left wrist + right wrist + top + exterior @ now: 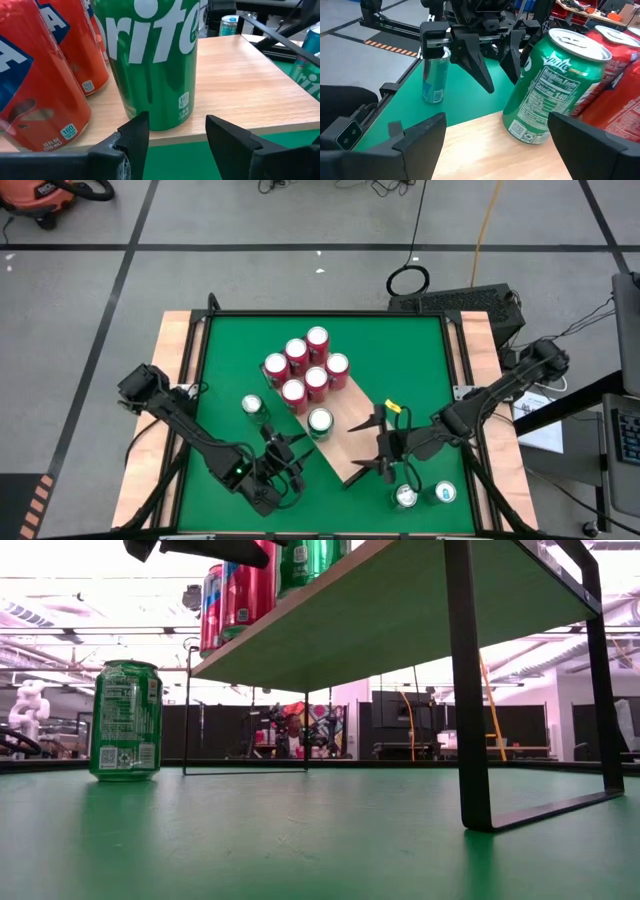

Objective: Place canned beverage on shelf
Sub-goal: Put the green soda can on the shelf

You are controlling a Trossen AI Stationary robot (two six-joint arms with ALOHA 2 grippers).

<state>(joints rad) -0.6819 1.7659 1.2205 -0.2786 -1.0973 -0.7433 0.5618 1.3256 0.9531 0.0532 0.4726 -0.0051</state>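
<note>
On the green surface [410, 360], the shelf [350, 442] carried a green can [320, 421] upright at its edge beside red cans [305, 370]. The left tool [293, 448] stood open just before it, not touching; the right tool [376, 447] waited open opposite.

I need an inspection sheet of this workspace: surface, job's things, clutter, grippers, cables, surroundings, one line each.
Surface: green table, wooden side strips.
Job's things: shelf bears six red cans and one green can standing near its edge; another green can stands on the table; two cans stand on the table beside the shelf near the right arm.
Clutter: nothing seen.
Grippers: left gripper open, fingers just off the green can on the shelf; right gripper open over the shelf, holding nothing.
Cables: yellow cable and black loop on the floor.
Surroundings: orange vacuum, lab room behind.
</note>
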